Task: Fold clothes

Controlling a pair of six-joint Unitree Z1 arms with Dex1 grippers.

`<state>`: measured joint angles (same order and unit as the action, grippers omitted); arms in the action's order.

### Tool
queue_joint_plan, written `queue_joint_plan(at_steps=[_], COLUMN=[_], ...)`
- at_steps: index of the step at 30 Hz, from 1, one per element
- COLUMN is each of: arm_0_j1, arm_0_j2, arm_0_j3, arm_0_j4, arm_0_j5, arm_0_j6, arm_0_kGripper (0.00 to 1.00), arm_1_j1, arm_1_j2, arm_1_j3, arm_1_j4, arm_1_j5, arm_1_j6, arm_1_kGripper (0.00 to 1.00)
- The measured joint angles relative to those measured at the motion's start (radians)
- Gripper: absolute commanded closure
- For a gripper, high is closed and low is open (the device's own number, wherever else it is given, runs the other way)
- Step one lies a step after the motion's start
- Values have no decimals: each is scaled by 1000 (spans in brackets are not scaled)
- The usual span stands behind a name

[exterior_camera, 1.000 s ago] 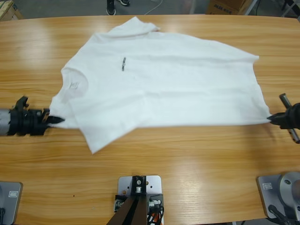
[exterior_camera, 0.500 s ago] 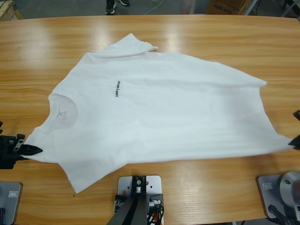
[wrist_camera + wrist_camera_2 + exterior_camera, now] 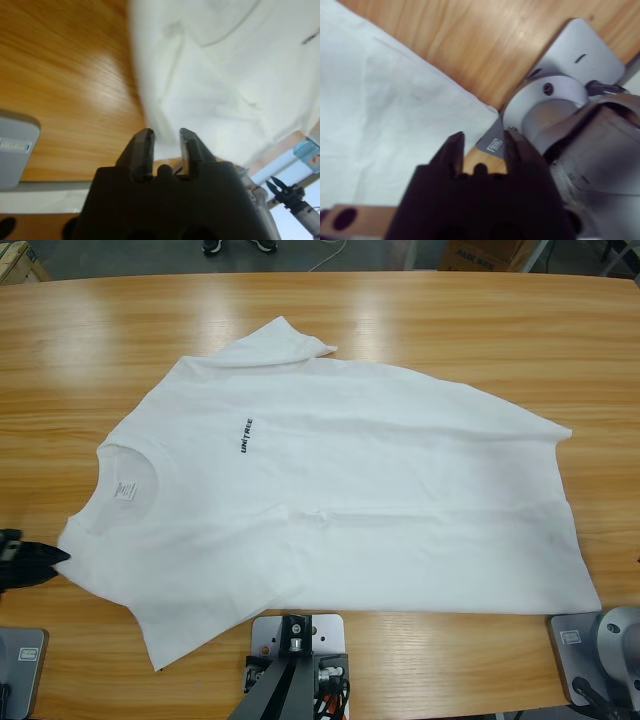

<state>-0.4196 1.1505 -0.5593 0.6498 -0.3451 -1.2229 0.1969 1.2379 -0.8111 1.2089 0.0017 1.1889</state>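
The white T-shirt (image 3: 340,490) lies spread flat on the wooden table (image 3: 450,320), neck to the left and hem to the right. Its dark chest print (image 3: 244,435) and neck label (image 3: 124,489) face up. My left gripper (image 3: 55,556) sits at the picture's left edge, its tip at the near shoulder seam. In the left wrist view the left gripper (image 3: 166,135) is open, with the shirt (image 3: 220,75) just beyond the jaws. My right gripper (image 3: 482,139) is open and holds nothing; the shirt's hem corner (image 3: 485,106) lies just ahead of it. The high view does not show the right gripper.
The shirt's near sleeve (image 3: 175,640) reaches close to the table's front edge. A person's shoes (image 3: 235,246) and a cardboard box (image 3: 480,252) stand beyond the far edge. Bare wood lies behind and to the left of the shirt.
Both grippers drew the shirt toward the near edge and laid it flat. They let go of it and backed outward; the right one left the high view.
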Motion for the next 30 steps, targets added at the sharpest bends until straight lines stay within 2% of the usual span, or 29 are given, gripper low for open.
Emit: queue_joint_plan(at_steps=[5,8,11,15,19,21,24,27,28,30], arm_0_j1=[-2,0,17,51,88,105,131,154,160,173], arm_0_j2=[-95,-108,-29,213,478,621,836,1070,1129,1212], arm_0_j3=[-82,-145,-265,-495,-799,-991,-1327,-1752,-1851,-1964], arm_0_j4=[120,148,129,63,92,162,334,563,609,656], arm_0_j5=[17,34,43,39,25,-11,-92,-148,-154,-163], arm_0_j6=[-23,7,256,693,1081,1219,1373,1499,1526,1546], arm_0_kGripper=[1,1,2,0,9,81,211,210,195,170], arm_1_j1=[41,68,72,49,-21,-78,-157,-191,-196,-203], arm_1_j2=[0,4,30,109,206,243,293,338,353,374], arm_1_j3=[-115,-171,-199,-225,-264,-268,-269,-277,-284,-305], arm_1_j4=[32,-43,-157,-278,-357,-414,-496,-549,-555,-562], arm_1_j5=[-41,-51,-17,25,96,168,308,399,414,429], arm_1_j6=[-4,-135,-322,-539,-702,-760,-826,-863,-871,-888], arm_1_kGripper=[1,22,16,9,9,11,13,13,13,13])
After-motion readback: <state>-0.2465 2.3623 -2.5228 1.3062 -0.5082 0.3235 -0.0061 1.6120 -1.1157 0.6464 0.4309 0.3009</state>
